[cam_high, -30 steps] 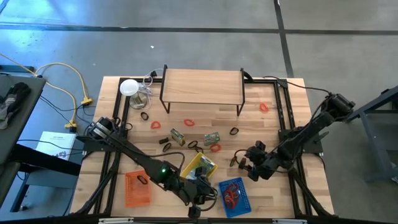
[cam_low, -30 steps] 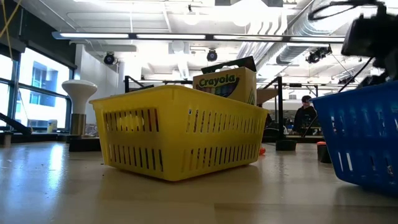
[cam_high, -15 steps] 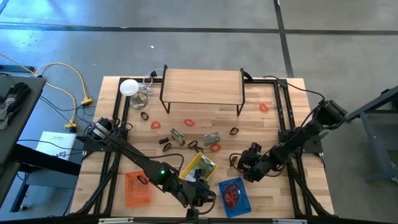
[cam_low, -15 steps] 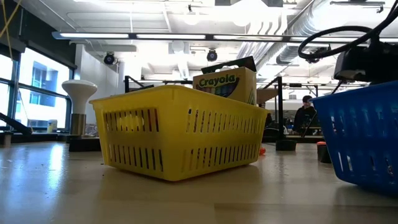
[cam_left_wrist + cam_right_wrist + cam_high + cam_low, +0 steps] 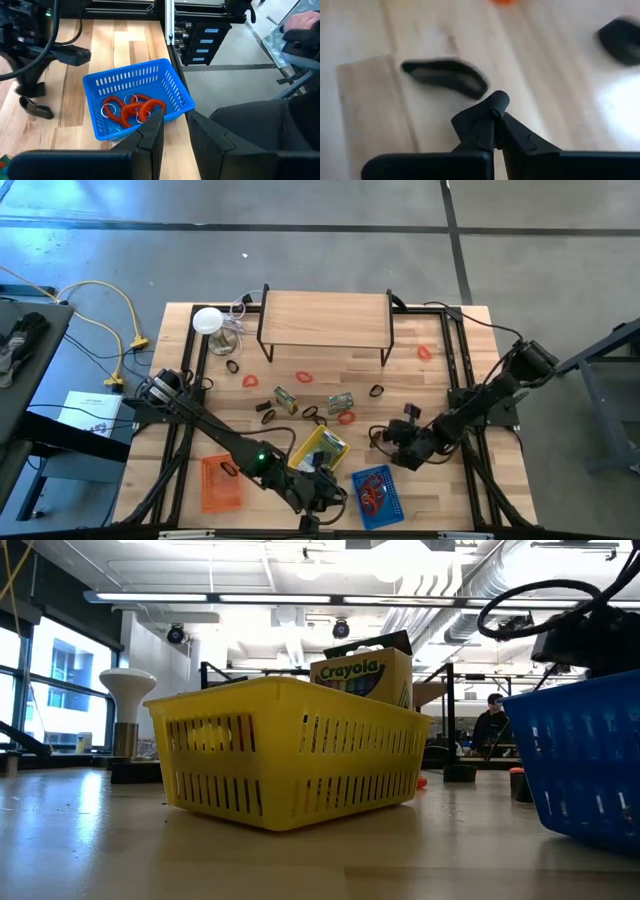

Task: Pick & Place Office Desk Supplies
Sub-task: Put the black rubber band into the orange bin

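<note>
My right gripper (image 5: 386, 440) is shut and points down at the table right of centre. Its fingertips (image 5: 496, 100) stand at the near end of a flat black loop (image 5: 447, 77), one of the office desk supplies. My left gripper (image 5: 175, 127) hovers open over the near left rim of the blue basket (image 5: 135, 102), which holds red coiled loops. Red loops (image 5: 304, 377), green-and-silver packets (image 5: 286, 399) and black pieces (image 5: 376, 391) lie flat on the wood. My right gripper's fingers come down slanting from the table's right side, with their shut tips just beside the black loop's end (image 5: 479, 90). The loop lies flat on the table. I cannot tell whether the tips touch it.
A yellow basket (image 5: 320, 450) holding a crayon box and an orange basket (image 5: 220, 483) stand near the front edge. A wooden riser shelf (image 5: 325, 320) stands at the back, with a white disc (image 5: 207, 320) to its left. A person's hand (image 5: 300, 22) shows beyond the table.
My right gripper has moved down to the black loop. It has rolled a little and has shut its fingers. The loop has stayed on the table.
</note>
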`<state>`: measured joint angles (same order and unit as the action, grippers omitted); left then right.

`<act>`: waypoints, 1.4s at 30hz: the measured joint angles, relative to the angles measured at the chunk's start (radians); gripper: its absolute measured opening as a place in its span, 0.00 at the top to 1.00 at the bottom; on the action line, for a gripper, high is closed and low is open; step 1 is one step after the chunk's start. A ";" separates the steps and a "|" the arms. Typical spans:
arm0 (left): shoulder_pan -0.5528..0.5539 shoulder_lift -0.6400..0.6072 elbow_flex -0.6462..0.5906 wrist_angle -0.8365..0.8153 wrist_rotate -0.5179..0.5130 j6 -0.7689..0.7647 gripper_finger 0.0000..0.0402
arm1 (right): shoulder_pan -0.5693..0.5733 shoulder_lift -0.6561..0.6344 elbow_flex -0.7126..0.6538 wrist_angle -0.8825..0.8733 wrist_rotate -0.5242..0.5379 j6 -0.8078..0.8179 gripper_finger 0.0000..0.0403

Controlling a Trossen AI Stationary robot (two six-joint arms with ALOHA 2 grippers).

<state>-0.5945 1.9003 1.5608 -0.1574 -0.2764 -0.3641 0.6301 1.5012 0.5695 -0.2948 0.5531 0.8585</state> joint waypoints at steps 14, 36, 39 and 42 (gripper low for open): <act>0.012 0.001 -0.001 -0.046 -0.059 0.074 0.79 | 0.168 -0.047 0.338 0.101 0.228 -0.266 0.99; 0.041 0.028 -0.001 0.087 -0.062 0.106 0.73 | 0.266 -0.037 0.338 0.433 0.210 -0.600 0.99; 0.045 0.028 -0.001 0.087 -0.070 0.106 0.63 | 0.266 -0.033 0.338 0.436 0.199 -0.601 0.99; 0.045 0.028 -0.001 0.089 -0.088 0.105 0.51 | 0.266 -0.014 0.338 0.449 0.193 -0.620 0.99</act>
<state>-0.5497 1.9282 1.5597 -0.0689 -0.3642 -0.2596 0.8963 1.4869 0.9077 0.1541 0.7460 0.2385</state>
